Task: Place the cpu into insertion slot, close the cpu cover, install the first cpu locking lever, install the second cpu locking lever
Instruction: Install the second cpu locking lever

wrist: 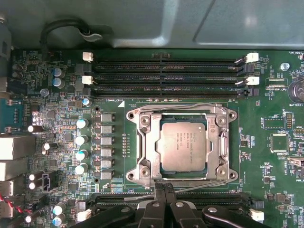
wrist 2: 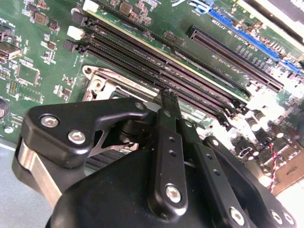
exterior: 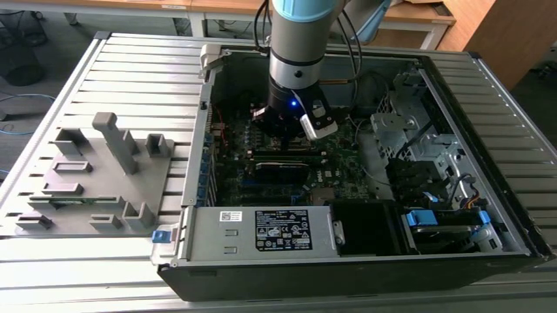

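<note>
So the arm is reaching straight down into the open computer case [exterior: 487,195], with the gripper [exterior: 291,134] low over the green motherboard [exterior: 348,176], about in the middle of the board in the exterior view. In the first wrist view the cpu [wrist: 182,146] is already sitting in the insertion slot [wrist: 164,167], grey metal top facing up, and the cpu cover [wrist: 142,142] is folded down flat around it, so the chip shows through the big square cut-out. A thin wire locking lever [wrist: 166,108] lies along the edge of the frame that faces the memory slots [wrist: 166,76], and another lever [wrist: 199,184] runs along the opposite edge, slightly slanted, right by the gripper [wrist: 164,187]. The fingers [wrist: 158,189] are pressed together with no gap I can make out, and their tips sit right at that edge of the frame. Whether they actually touch the lever or the frame I honestly can't tell. In the second wrist view the gripper [wrist 2: 167,97] shows the same thing from behind: the two black fingers [wrist 2: 166,114] drawn together into one narrow tip, with nothing between them, pointing at an edge of the silvery frame [wrist 2: 102,80] just beside the long black memory slots [wrist 2: 156,59]. Off the case, toward the exterior view's left, a grey plastic holder rack [exterior: 96,176] sits on the slatted table [exterior: 130,72], well apart from the arm.
</note>
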You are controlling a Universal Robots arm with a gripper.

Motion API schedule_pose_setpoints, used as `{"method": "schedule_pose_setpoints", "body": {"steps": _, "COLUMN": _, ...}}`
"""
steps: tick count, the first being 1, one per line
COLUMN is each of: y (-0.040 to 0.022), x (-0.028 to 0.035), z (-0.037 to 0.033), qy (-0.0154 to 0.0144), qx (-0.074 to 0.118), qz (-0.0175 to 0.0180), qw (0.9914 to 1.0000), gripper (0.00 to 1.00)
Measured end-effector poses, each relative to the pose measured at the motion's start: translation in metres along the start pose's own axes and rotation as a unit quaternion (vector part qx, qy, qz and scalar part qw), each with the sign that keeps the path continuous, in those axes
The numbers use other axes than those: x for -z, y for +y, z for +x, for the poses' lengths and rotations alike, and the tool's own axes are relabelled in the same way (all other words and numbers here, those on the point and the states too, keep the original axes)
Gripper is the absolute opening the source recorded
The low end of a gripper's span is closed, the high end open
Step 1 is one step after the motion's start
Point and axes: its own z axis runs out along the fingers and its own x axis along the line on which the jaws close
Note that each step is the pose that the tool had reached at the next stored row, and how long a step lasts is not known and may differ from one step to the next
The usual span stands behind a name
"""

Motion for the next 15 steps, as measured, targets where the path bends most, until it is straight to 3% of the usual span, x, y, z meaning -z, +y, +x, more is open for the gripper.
{"method": "schedule_pose_setpoints", "body": {"steps": 10, "y": 0.0, "x": -0.0001, "z": 0.0009, "qy": -0.0002, "qx": 0.0, "qz": -0.0001, "qw": 1.0, "gripper": 0.11}}
{"method": "schedule_pose_setpoints", "body": {"steps": 15, "y": -0.0002, "x": 0.0, "z": 0.0071, "qy": -0.0037, "qx": 0.0, "qz": -0.0001, "qw": 0.99999, "gripper": 0.11}}
